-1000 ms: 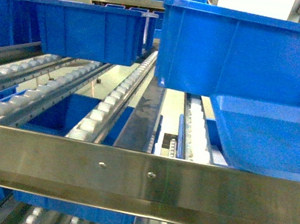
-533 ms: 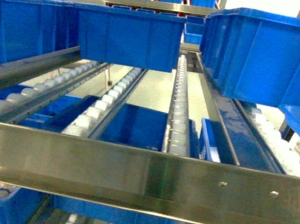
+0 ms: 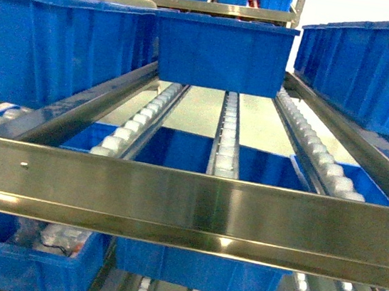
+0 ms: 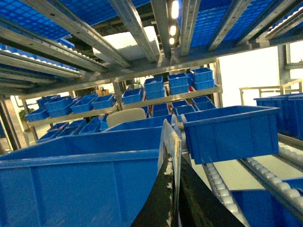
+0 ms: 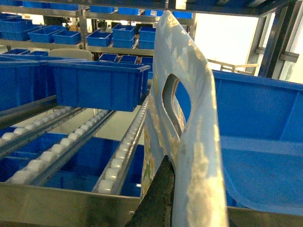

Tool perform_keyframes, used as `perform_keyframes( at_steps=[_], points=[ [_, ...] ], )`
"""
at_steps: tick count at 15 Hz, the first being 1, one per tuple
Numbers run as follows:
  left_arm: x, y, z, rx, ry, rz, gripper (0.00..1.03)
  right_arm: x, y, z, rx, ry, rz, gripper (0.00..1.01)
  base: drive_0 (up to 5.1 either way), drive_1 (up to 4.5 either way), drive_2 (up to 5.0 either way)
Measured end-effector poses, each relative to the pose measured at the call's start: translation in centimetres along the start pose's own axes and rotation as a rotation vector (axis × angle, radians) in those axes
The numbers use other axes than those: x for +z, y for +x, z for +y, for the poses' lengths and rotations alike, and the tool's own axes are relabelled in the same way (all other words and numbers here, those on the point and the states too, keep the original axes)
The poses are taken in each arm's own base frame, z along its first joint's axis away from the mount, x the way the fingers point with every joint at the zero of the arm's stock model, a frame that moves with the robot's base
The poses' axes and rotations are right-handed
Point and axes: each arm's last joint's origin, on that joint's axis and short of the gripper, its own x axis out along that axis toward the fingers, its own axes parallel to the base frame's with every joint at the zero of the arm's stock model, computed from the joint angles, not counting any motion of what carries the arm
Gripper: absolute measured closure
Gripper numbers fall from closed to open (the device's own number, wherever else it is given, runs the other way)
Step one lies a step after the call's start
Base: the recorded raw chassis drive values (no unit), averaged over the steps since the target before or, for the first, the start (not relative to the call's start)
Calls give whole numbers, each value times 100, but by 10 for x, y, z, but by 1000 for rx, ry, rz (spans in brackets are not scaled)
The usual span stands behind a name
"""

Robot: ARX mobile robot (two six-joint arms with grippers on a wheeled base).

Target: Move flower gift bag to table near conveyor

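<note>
Two pincers: both are gripping your flower gift bag [image 5: 189, 109].
Left pincer [image 4: 176, 198]: closed, pinching the bag's edge.
Right pincer [image 5: 163, 198]: closed, clamping below the handle cutout.
Bag: you're holding it upright before the conveyor [image 3: 186, 205], blue bins [image 3: 224, 52] behind.

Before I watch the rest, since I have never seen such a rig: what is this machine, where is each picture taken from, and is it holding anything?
It is a wheeled robot with two arms, each ending in a hand. One picture comes from a camera on the robot itself, looking forward. It shows the conveyor, a steel rack with rows of small white rollers, and the blue bins resting on it.

The other two pictures come from cameras on the wrists. In the left wrist view, the left hand pinches a thin sheet seen edge-on, probably the flower gift bag. In the right wrist view the bag stands upright with its handle hole showing. One finger of the right hand lies against it and the other is hidden. The table is not in view.
</note>
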Motion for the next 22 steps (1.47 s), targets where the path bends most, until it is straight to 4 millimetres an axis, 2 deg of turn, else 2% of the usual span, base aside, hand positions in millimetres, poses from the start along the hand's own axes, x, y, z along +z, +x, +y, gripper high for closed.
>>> perform_keyframes(
  at_steps=[22],
  points=[
    [0, 0, 0, 2, 0, -1, 101, 0, 0, 0, 0, 0, 3, 99, -467, 118, 376]
  ],
)
